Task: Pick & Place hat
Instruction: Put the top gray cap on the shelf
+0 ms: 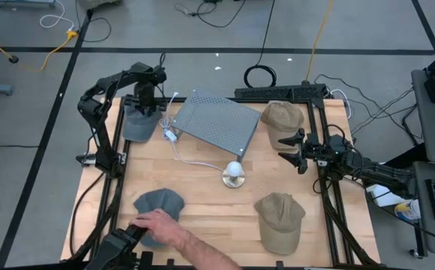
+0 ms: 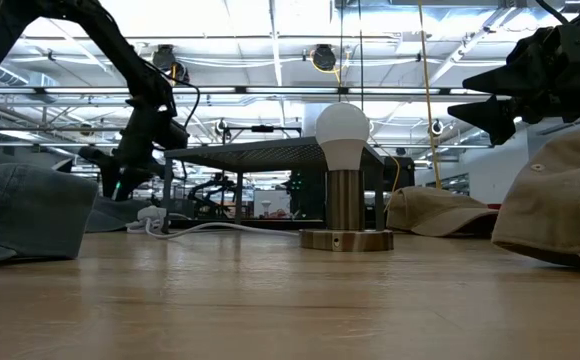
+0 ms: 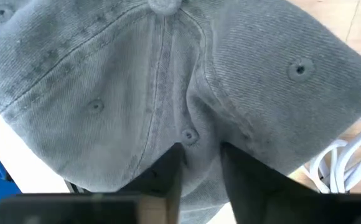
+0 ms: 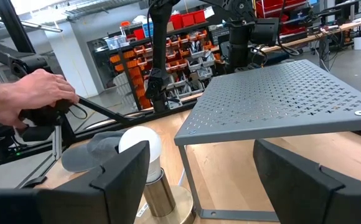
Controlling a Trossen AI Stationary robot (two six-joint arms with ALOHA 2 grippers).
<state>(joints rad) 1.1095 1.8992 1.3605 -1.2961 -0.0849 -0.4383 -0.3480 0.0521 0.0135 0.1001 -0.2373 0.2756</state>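
Observation:
A grey hat point(image 1: 137, 124) lies at the table's far left corner, crown up. My left gripper point(image 1: 147, 103) stands over its far part, pointing down, closing on its cloth. A second grey hat point(image 1: 157, 204) sits near the left front edge with a person's hand point(image 1: 161, 223) above it. One tan hat point(image 1: 281, 116) lies at the far right and another tan hat point(image 1: 280, 220) at the near right. My right gripper point(image 1: 291, 147) hovers open above the table's right side, near the far tan hat, touching nothing. My left gripper point(image 3: 199, 168) is closing on a raised fold of the grey hat's crown point(image 3: 196, 127) between its two fingers, beside a seam and an eyelet. The fingers come from above, pointing down. The hat's crown spreads out below them, and its brim end rests on the table.
A perforated grey metal stand point(image 1: 216, 120) occupies the table's far middle. A light bulb on a round brass base point(image 1: 234, 175) stands at the centre, with a white cable point(image 1: 180, 146) running to the far left. A dark rail frame point(image 1: 330, 202) edges the table.

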